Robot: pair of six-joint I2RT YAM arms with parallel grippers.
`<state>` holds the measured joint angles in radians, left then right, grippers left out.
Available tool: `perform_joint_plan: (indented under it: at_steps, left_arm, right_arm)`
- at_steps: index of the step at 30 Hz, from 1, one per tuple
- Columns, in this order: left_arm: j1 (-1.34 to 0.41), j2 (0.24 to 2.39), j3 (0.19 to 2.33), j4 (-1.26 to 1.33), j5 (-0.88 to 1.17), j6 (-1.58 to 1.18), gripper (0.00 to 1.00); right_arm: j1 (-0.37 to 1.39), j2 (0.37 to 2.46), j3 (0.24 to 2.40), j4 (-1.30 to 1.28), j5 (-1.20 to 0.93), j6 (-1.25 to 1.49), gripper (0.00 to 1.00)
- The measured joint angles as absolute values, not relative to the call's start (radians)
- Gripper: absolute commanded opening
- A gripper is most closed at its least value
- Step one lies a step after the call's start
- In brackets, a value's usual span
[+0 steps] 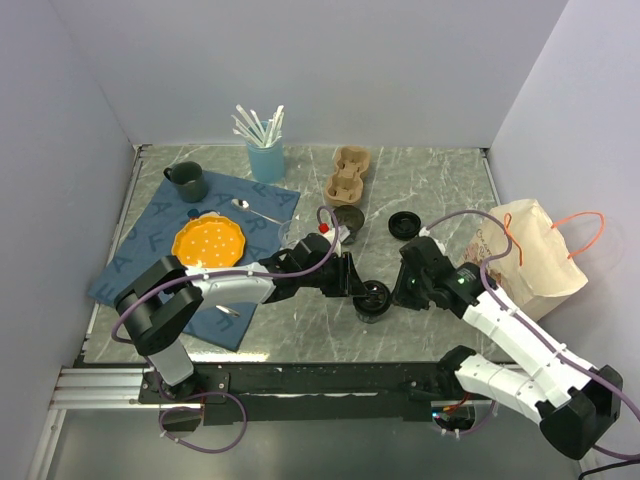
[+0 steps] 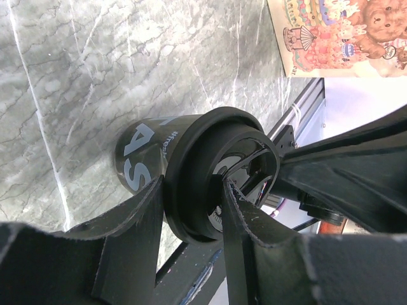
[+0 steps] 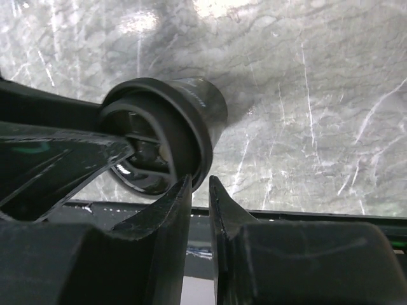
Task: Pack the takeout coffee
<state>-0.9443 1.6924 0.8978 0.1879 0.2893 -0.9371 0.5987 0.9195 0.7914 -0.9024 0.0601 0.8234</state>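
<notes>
Black tapered disposable cup [image 2: 146,152] shows pale grey lettering; grey stone worktop [image 1: 440,185] runs white-veined; orange scalloped plate [image 1: 208,241], white dots.

Takeout coffee [image 1: 374,300] on table [image 1: 440,180] between left end effector [image 1: 357,289] and right end effector [image 1: 398,294]

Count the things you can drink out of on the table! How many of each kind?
black takeout cup: 1
dark green mug: 1
glass: 1
light blue cup: 1
Total: 4
</notes>
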Motion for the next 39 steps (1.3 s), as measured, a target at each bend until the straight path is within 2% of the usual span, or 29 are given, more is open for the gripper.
perform_joint_plan:
  at_steps: [12, 20, 28, 39]
  left_arm:
    - [-0.945, 1.693, 0.898, 0.188, 0.289, -0.937, 0.41]
    - [-0.945, 1.694, 0.900, 0.186, 0.289, -0.936, 0.41]
    - [-0.945, 1.699, 0.907, 0.183, 0.282, -0.935, 0.42]
    - [-0.945, 1.711, 0.922, 0.179, 0.271, -0.937, 0.42]
  right_arm:
    - [0.538, 0.987, 0.836, -0.913, 0.064, 0.749, 0.24]
    - [0.506, 1.013, 0.820, -0.833, 0.007, 0.706, 0.24]
    - [0.472, 1.000, 0.758, -0.752, -0.018, 0.703, 0.16]
    - [0.460, 0.938, 0.662, -0.681, 0.002, 0.781, 0.14]
